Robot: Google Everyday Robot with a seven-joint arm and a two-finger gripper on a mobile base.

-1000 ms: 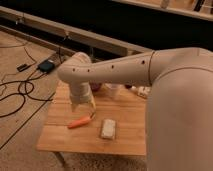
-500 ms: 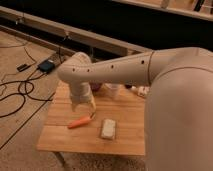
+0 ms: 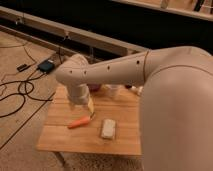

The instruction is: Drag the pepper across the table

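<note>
The orange pepper [image 3: 80,122] lies flat on the light wooden table [image 3: 65,142], left of centre, with its darker tip pointing right. My gripper [image 3: 87,108] hangs at the end of the big cream arm well above the pepper's right end. It points down and is open, with nothing between its fingers. Whether a fingertip touches the pepper I cannot tell.
A white rectangular block [image 3: 108,128] lies right of the pepper. A white cup [image 3: 112,91] and small dark objects stand at the table's far edge. My arm's bulky body covers the table's right side. Black cables [image 3: 20,92] and a blue box [image 3: 46,66] lie on the floor at left.
</note>
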